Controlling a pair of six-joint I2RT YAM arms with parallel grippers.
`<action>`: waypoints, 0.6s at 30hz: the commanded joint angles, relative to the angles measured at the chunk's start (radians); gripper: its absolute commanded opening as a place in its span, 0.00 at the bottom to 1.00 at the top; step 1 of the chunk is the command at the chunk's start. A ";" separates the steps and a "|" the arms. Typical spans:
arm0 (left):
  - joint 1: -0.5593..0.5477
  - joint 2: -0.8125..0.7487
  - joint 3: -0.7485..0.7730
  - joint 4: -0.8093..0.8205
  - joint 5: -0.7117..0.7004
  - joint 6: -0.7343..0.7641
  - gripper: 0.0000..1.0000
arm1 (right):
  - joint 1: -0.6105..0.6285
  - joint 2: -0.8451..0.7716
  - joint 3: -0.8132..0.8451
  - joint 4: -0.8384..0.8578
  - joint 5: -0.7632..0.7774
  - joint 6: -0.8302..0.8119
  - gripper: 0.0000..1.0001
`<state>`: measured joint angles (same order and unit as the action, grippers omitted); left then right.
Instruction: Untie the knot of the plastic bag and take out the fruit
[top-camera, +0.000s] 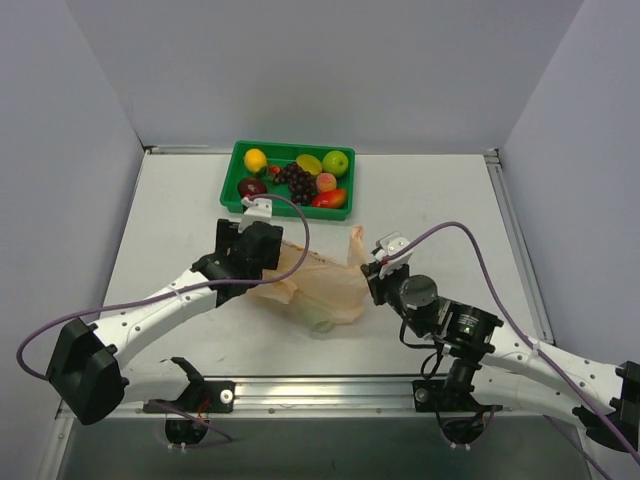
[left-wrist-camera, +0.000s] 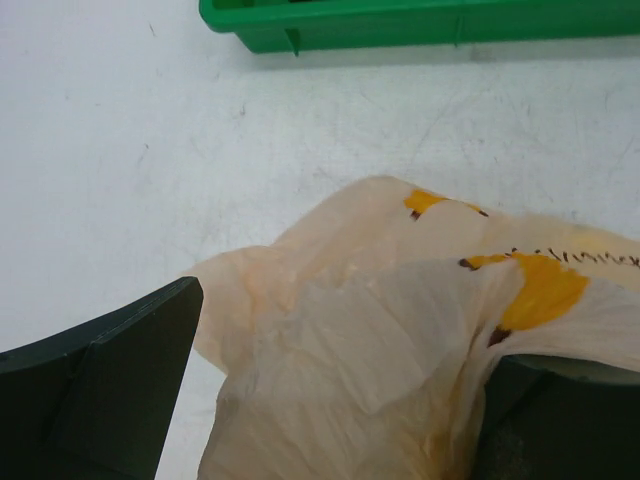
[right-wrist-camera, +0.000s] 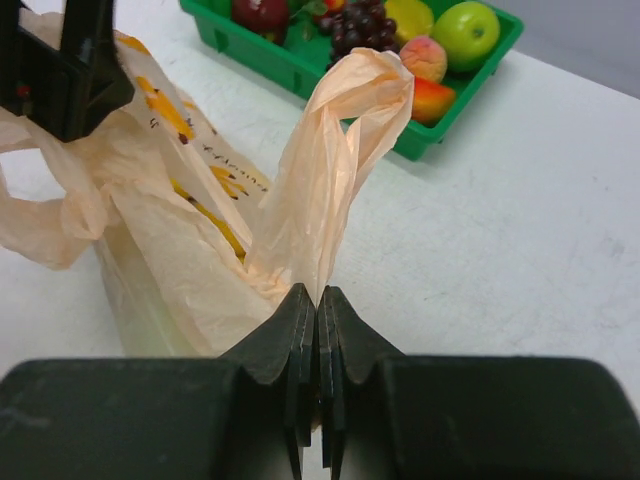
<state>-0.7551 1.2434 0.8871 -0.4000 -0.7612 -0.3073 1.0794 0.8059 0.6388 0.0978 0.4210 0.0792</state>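
Observation:
The peach plastic bag (top-camera: 318, 287) lies crumpled at the table's middle, between my two grippers. My left gripper (top-camera: 270, 262) is at the bag's left end. In the left wrist view (left-wrist-camera: 345, 330) its jaws stand wide apart with loose bag plastic (left-wrist-camera: 400, 300) between them. My right gripper (right-wrist-camera: 317, 295) is shut on the base of a bag handle (right-wrist-camera: 340, 140), which stands up as a loop (top-camera: 356, 243). I see no clear knot. A pale green shape (top-camera: 322, 322) shows through the bag. A lemon (top-camera: 256, 160) and a green fruit (top-camera: 335, 162) lie in the tray.
The green tray (top-camera: 236, 155) stands at the back centre, just beyond the bag, and also holds dark grapes (top-camera: 297, 181), a dark red apple (top-camera: 252, 187) and other fruit. Its near wall shows in the left wrist view (left-wrist-camera: 400, 25). Grey walls enclose the table.

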 joint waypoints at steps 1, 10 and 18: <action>0.126 -0.054 0.084 -0.024 -0.014 0.066 0.97 | -0.097 -0.071 -0.014 -0.029 0.142 0.004 0.00; 0.400 -0.110 0.093 0.012 0.112 0.114 0.94 | -0.269 -0.065 0.044 -0.047 0.072 0.001 0.00; 0.490 -0.255 0.021 0.096 0.383 0.086 0.51 | -0.404 0.099 0.174 -0.041 -0.059 -0.007 0.03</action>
<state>-0.3164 1.0554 0.9360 -0.3698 -0.3923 -0.2153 0.7311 0.8898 0.7650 0.1120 0.2714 0.1127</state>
